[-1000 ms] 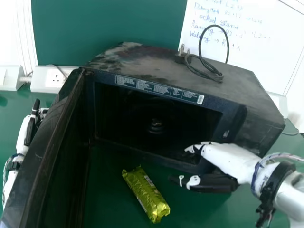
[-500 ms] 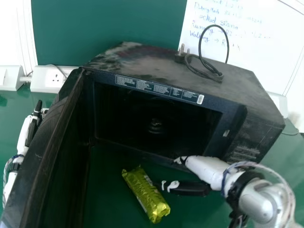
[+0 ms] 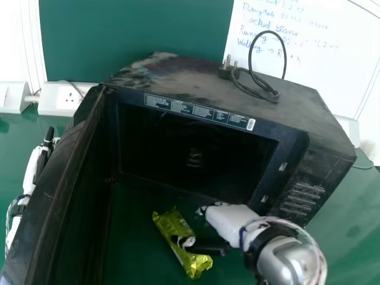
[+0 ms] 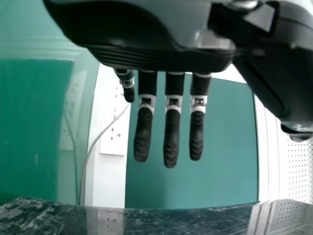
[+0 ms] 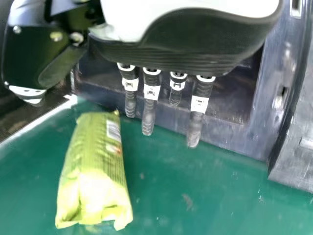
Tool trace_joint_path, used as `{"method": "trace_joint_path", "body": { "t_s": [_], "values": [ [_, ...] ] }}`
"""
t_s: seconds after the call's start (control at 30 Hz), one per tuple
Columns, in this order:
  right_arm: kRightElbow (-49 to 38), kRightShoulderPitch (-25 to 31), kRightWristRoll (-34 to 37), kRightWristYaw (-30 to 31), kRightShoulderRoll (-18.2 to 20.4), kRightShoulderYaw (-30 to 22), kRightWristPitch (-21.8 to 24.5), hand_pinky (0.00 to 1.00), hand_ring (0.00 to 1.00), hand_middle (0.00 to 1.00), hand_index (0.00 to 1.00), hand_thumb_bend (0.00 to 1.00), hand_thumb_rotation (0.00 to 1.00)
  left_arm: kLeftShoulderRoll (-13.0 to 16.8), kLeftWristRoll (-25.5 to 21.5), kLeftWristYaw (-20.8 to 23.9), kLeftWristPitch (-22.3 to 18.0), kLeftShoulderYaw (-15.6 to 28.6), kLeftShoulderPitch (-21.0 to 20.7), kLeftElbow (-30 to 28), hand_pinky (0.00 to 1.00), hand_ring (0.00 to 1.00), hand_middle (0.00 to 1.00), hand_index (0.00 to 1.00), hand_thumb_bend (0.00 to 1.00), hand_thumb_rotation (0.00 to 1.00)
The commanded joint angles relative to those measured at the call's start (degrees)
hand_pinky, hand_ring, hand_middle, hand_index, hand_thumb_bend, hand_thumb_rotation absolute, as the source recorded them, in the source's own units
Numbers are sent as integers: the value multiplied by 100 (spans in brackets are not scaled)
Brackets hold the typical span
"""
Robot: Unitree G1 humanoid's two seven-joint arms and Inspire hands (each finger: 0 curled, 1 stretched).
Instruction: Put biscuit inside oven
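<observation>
Crinkled biscuit packet (image 3: 169, 226), perhaps touched by smooth right hand (image 3: 229, 221); dusty, boxy oven (image 3: 199, 88).

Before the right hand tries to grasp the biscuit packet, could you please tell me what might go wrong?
The right hand has its fingers straight beside the biscuit packet, not curled round it, so closing might push it away across the table. Later, the packet could snag on the microwave's lower front frame, since it lies below the opening.
</observation>
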Motion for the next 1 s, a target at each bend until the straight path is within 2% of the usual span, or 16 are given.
{"method": "trace_joint_path", "body": {
  "t_s": [0.0, 0.2, 0.37, 0.77, 0.97],
  "values": [
    [189, 132, -350, 295, 317, -39, -163, 64, 77, 84, 91, 87, 58, -18, 26, -1, -61, -39, 32, -65, 27, 32, 42, 49, 51, 5],
    [658, 340, -1261, 908, 1151, -240, -683, 67, 82, 89, 93, 86, 57, -20, -4, -54, -118, -36, 20, -14, 27, 33, 42, 49, 51, 5],
    [836, 658, -1817, 1166, 1780, -596, -1208, 69, 84, 91, 93, 87, 53, -16, -14, -86, -163, -32, 23, 5, 27, 33, 42, 49, 51, 5],
    [878, 1237, -2438, 1346, 2720, -1453, -2469, 68, 84, 91, 92, 87, 56, -15, -21, -73, -113, -11, 29, -14, 27, 32, 42, 49, 52, 5],
    [947, 1472, -2836, 1339, 3222, -1708, -2840, 69, 84, 91, 92, 87, 54, -23, -12, -35, -56, -17, 45, -83, 27, 33, 42, 49, 52, 5]
  ]
}}
